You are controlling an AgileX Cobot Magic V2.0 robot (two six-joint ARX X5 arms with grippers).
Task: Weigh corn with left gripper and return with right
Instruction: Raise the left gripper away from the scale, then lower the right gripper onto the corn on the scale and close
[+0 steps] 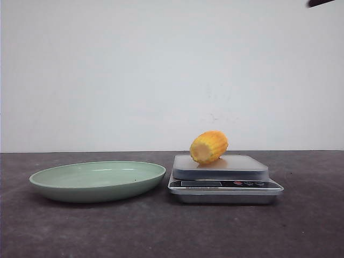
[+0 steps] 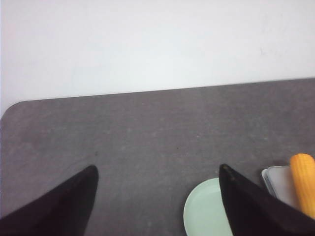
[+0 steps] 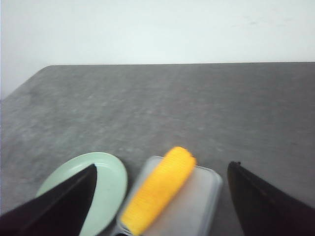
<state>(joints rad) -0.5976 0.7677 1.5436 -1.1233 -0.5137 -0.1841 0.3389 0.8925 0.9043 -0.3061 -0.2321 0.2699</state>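
The corn, a short yellow-orange cob, lies on the silver platform of the kitchen scale, right of the green dish. In the right wrist view the corn lies slantwise on the scale, between and beyond the wide-open fingers of my right gripper, which hangs above it, empty. My left gripper is open and empty above bare table; the dish and the corn show past one of its fingers. In the front view only a dark tip shows at the top right corner.
The dark grey table runs back to a white wall. The empty dish stands close to the scale's left side. The scale's display and buttons face the front.
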